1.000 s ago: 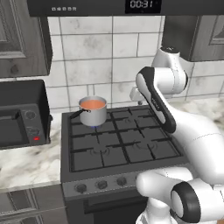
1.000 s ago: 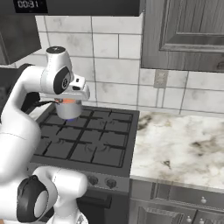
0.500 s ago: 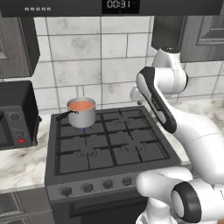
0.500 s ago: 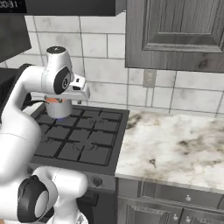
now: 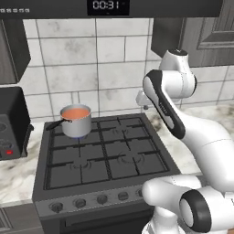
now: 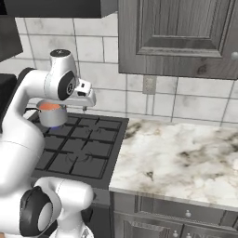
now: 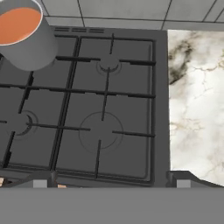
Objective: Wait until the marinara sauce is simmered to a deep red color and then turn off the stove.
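Marinara sauce [image 5: 75,112] orange-red, smooth, in saucepan [image 5: 77,125] on stove [image 5: 105,160]; jaw state unclear.

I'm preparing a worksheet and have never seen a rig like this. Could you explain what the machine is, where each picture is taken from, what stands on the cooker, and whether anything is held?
The machine is a white robot arm with dark joints in a computer-rendered kitchen. Two pictures come from cameras behind it, one to its left and one to its right. The third looks down from its hand.

Below it is a wide dark grey gas stove with black grates and round front knobs. On a back burner stands a small steel saucepan of smooth orange-red marinara sauce. A speckled marble counter lies beside the stove.

The two-finger gripper hangs above the stove's front edge, with nothing between its dark fingertips.
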Available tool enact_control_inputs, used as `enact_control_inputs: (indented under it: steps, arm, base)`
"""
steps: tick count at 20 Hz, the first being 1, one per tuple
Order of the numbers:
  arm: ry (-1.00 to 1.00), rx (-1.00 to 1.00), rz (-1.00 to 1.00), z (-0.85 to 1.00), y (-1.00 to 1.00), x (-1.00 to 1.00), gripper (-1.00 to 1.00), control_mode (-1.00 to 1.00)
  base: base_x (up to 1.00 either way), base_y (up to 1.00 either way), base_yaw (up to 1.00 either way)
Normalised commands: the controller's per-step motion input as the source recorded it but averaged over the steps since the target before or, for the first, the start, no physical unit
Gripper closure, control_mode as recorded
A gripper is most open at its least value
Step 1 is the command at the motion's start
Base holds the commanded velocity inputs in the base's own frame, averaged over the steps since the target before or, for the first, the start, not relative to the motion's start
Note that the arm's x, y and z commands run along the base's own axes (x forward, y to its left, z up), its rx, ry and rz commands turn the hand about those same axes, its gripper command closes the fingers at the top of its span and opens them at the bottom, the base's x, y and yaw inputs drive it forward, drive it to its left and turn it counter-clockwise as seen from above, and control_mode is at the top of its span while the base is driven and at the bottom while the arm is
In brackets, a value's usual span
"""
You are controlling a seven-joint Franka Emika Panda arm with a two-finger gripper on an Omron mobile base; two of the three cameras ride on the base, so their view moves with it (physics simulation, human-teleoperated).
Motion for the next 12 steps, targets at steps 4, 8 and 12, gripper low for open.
enact_control_inputs:
  steps: [4,8,12]
  arm:
    - [0.00,0.00,0.00,0.00,0.00,0.00,-1.00,1.00]
    - [0.00,0.00,0.00,0.00,0.00,0.00,-1.00,1.00]
    - [0.00,0.00,0.00,0.00,0.00,0.00,-1.00,1.00]
  base:
    - [0.37,-0.28,0.00]
    - [0.34,-0.08,-0.09]
    - [0.27,0.00,-0.12]
